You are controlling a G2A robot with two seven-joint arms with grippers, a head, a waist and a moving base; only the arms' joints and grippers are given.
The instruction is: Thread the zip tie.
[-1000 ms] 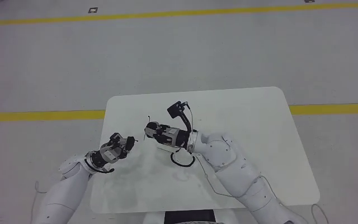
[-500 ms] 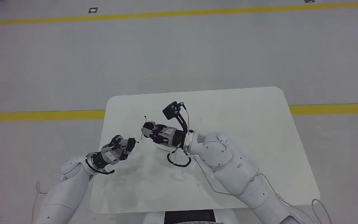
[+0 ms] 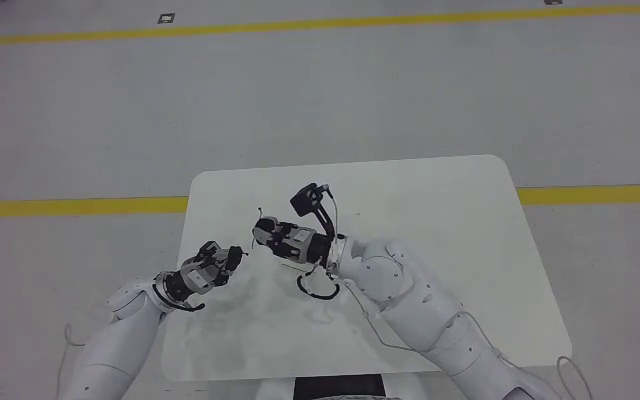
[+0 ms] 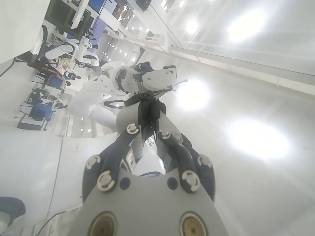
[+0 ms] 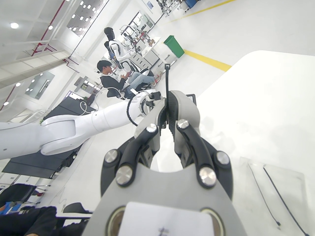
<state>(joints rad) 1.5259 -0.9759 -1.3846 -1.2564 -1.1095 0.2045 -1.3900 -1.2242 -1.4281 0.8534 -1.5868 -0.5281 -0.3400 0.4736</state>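
A thin black zip tie (image 5: 167, 79) stands up out of my right gripper (image 5: 168, 101), which is shut on its strap, with the head at the free end. In the top view the right gripper (image 3: 262, 233) hovers over the white table (image 3: 440, 210), just right of the left gripper (image 3: 234, 256), and the two are nearly touching. The left gripper (image 4: 147, 104) is shut on a black strap end. Just beyond it is the right gripper (image 4: 160, 74), with the zip tie (image 4: 181, 82) poking out. I cannot tell whether both hold the same tie.
Two spare black zip ties (image 5: 278, 192) lie on a clear sheet (image 5: 295, 173) on the table near the right arm. The table's rounded far edge (image 3: 350, 166) borders grey floor with a yellow line (image 3: 90, 206).
The right gripper has moved a little left and away from me, closing on the left gripper, which has kept still. Both stay shut.
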